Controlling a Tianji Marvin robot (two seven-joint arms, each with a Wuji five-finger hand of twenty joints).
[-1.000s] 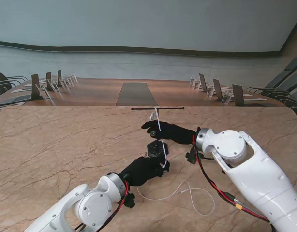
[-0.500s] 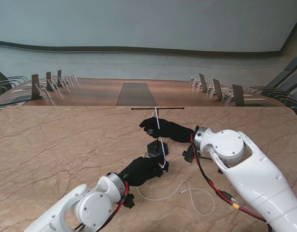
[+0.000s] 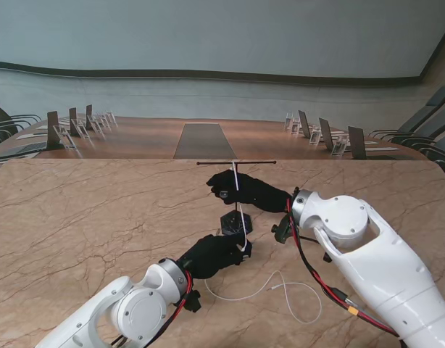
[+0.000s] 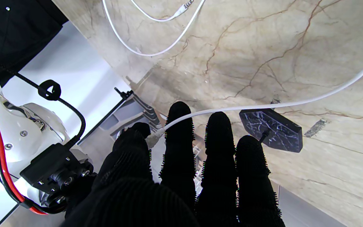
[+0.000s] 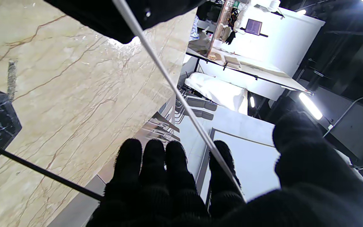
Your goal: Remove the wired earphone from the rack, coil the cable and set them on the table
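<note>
The black T-shaped rack stands mid-table, its top bar farther from me. The white earphone cable hangs from that bar, passing my right hand and reaching my left hand. In the left wrist view my left hand pinches the cable between thumb and index finger, beside the rack base. In the right wrist view the cable lies taut across the index finger of my right hand, thumb held apart. The earbuds are hidden.
The slack cable lies in a loose loop on the marble table, near my left hand. The rack's thin pole crosses just beside my right fingers. Chairs and name stands line a conference table beyond.
My right hand has crept up and slightly left along the cable toward the rack's top bar, covering the earbuds seen above it earlier. The left hand has stayed put.
</note>
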